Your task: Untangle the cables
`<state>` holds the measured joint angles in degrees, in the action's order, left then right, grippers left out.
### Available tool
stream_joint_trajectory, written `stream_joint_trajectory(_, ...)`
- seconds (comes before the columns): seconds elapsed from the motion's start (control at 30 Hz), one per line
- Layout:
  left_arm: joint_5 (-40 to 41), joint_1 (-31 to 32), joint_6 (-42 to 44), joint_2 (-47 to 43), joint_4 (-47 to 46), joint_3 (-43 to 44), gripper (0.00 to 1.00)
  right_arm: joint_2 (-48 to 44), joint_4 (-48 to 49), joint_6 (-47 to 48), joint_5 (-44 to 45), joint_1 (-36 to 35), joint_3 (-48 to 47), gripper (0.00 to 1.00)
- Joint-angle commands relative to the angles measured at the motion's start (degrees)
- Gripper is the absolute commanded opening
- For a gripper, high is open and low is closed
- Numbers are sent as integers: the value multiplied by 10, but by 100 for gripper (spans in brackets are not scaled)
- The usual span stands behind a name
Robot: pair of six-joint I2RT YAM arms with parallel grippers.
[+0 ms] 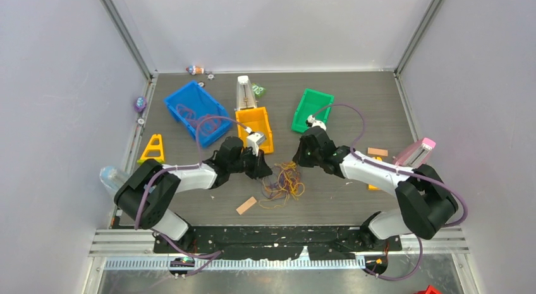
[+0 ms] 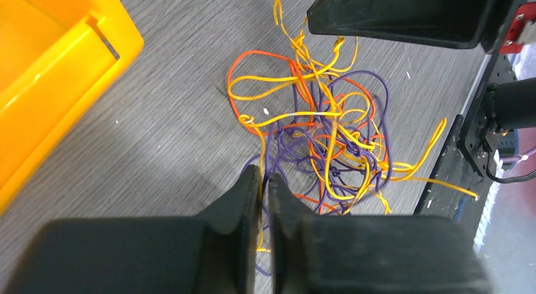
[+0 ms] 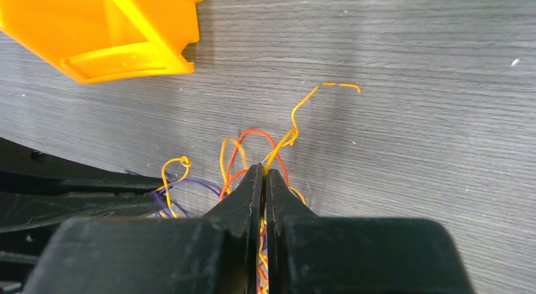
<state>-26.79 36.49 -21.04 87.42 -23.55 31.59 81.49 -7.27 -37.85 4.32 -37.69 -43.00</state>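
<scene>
The cables (image 1: 283,183) lie in one small tangle of thin orange, yellow and purple loops on the grey table, between the two arms. The left wrist view shows the tangle (image 2: 322,133) spread just beyond my left gripper (image 2: 264,175). That gripper is shut on a yellow strand at the tangle's edge. My right gripper (image 3: 262,169) is shut on yellow strands of the cables (image 3: 253,148), whose ends curl out past the fingertips. From above, the left gripper (image 1: 265,170) and the right gripper (image 1: 297,160) sit at the tangle's back edge.
An orange bin (image 1: 255,128) stands just behind the left gripper, a blue bin (image 1: 193,107) to its left and a green bin (image 1: 311,109) behind the right gripper. A wooden block (image 1: 246,205) lies near the tangle, in front and to the left. A yellow triangle (image 1: 153,148) stands at the left.
</scene>
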Motion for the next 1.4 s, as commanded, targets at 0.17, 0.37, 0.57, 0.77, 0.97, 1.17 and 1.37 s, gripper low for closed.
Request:
stream_joint_trajectory(0.17,22,1,9,-59,28,11,0,-76,-39,18,60,12,-20,5)
stream_joint_trajectory(0.37,74,-19,24,-160,144,-10,0,-186,-102,30,156,62,-13,5)
stream_joint_trajectory(0.57,103,-67,9,-257,231,-36,0,-290,-160,38,250,120,-12,5)
stream_joint_trajectory(0.77,209,-104,-23,-353,328,-47,0,-380,-201,13,371,144,-14,5)
stream_joint_trajectory(0.97,262,-118,-43,-434,369,-59,0,-440,-205,7,437,150,-19,5)
stream_joint_trajectory(1.17,358,-126,-69,-462,431,-62,0,-452,-211,26,545,156,-79,5)
stream_joint_trajectory(1.37,239,-126,-29,-510,375,-72,59,-457,-77,204,207,158,-128,5)
